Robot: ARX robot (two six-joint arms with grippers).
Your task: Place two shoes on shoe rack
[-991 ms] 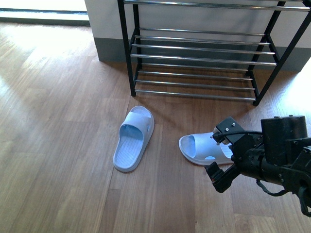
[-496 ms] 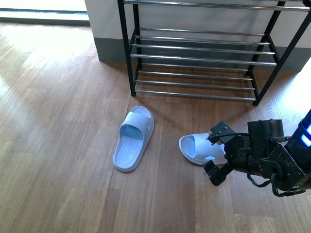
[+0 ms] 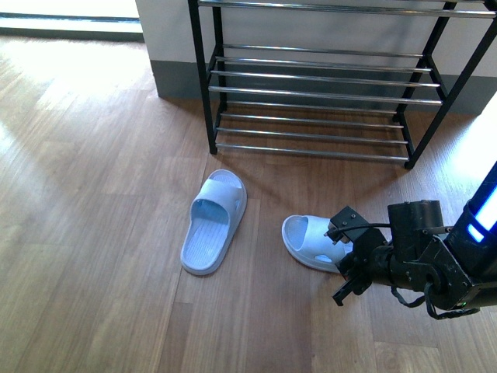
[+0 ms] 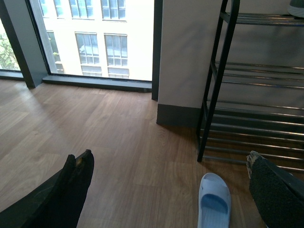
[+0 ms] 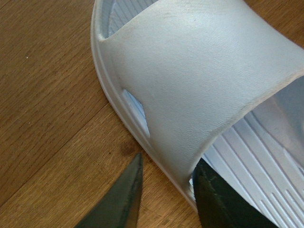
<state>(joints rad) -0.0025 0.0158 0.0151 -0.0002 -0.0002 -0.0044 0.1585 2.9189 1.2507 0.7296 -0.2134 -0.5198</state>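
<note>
In the front view the right gripper (image 3: 342, 258) covers the 3 o'clock end of one pale blue slide sandal (image 3: 307, 241). This sandal lies on the wooden floor (image 3: 93, 233) at 4 o'clock from the second slide sandal (image 3: 213, 221) and at 6 o'clock from the shoe rack (image 3: 311, 93). Only the right wrist view shows its jaws parted, straddling the sandal's side rim beneath the strap, with the outer finger (image 5: 121, 199) clear of it. Only the left wrist view shows the left gripper (image 4: 168, 156), spread wide above the floor.

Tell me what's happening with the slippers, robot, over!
Right end effector closing, straddling near sandal's edge. Left end effector open, empty; other sandal on floor. Nothing blocking rack.
</note>
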